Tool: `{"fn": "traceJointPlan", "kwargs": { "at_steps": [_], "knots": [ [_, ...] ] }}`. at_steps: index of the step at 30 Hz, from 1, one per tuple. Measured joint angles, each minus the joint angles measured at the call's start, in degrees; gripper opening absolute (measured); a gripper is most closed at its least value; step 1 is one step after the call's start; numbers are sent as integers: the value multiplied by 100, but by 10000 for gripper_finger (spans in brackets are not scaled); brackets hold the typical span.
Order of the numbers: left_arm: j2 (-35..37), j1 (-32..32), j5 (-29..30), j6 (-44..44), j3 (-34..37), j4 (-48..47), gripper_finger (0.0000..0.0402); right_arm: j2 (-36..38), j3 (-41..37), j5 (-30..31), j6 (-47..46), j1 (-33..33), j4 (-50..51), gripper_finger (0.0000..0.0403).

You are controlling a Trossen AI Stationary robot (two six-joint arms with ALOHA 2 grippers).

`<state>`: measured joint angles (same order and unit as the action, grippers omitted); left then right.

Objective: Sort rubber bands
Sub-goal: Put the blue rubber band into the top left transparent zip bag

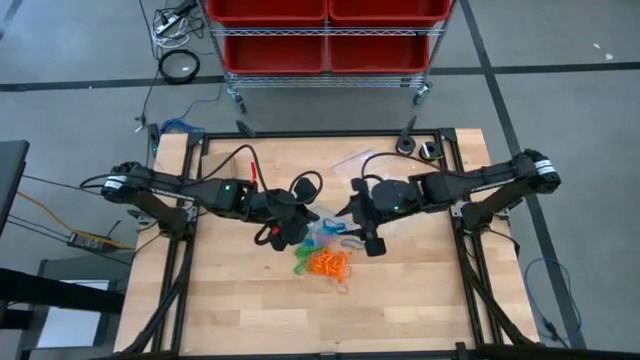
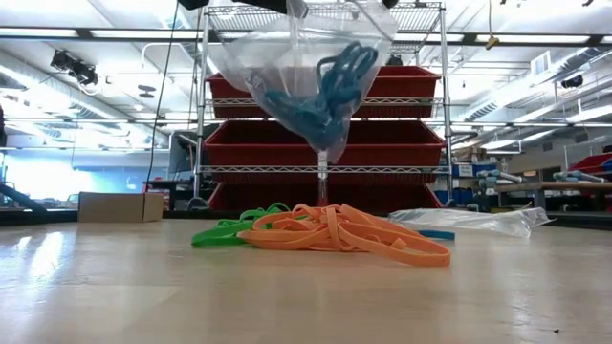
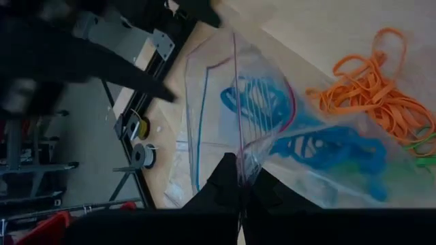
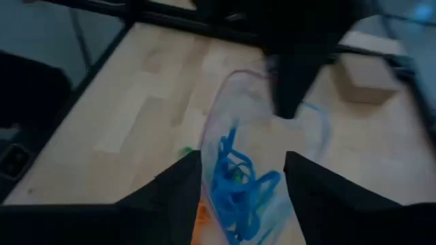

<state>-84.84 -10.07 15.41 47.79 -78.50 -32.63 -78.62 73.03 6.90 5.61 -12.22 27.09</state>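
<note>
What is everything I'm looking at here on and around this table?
Clear zip bag: one, held up above the table, blue rubber bands inside.
Orange rubber bands: a heap on the table.
Green rubber bands: a few, beside the orange heap.
Second clear bag: one, flat on the table.
Cardboard box: one, tan, at the far edge.
Red bins: on a wire shelf behind.
Left gripper: shut on the bag.
Right gripper: open over the bag.

Glossy clear plastic bag [image 2: 287, 57]; matt, seemingly wooden table [image 2: 115, 287]
</note>
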Motion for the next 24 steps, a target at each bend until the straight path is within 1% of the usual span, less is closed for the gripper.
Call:
{"fn": "traceJointPlan", "kwargs": {
  "at_steps": [3, 7, 9, 11, 14, 19, 21, 24],
  "knots": [
    [0, 0, 60, -9, -2, -141, 1, 280, 0, 538, -159, -196, 435, 202],
    [0, 0, 68, -172, -2, -537, 1, 454, -32, 994, -644, -409, 1197, 187],
    [0, 0, 73, -281, -2, -722, 1, 483, -223, 1125, -882, -515, 1323, 180],
    [0, 0, 82, -332, -2, -860, 1, 490, -623, 1147, -1094, -584, 1166, 176],
    [0, 0, 82, -474, -2, -967, 1, 469, -1529, 1094, -1417, -614, 449, 173],
    [0, 0, -5, -639, 22, -1094, 1, 344, -3158, 774, -1969, -464, -1749, 177],
    [0, 0, -7, -645, 75, -1083, 1, 148, -3582, 712, -2101, -397, -2424, 178],
    [-2, -2, -10, -727, 143, -1064, 1, -284, -3910, 546, -2114, -351, -3189, 177]
  ]
}}
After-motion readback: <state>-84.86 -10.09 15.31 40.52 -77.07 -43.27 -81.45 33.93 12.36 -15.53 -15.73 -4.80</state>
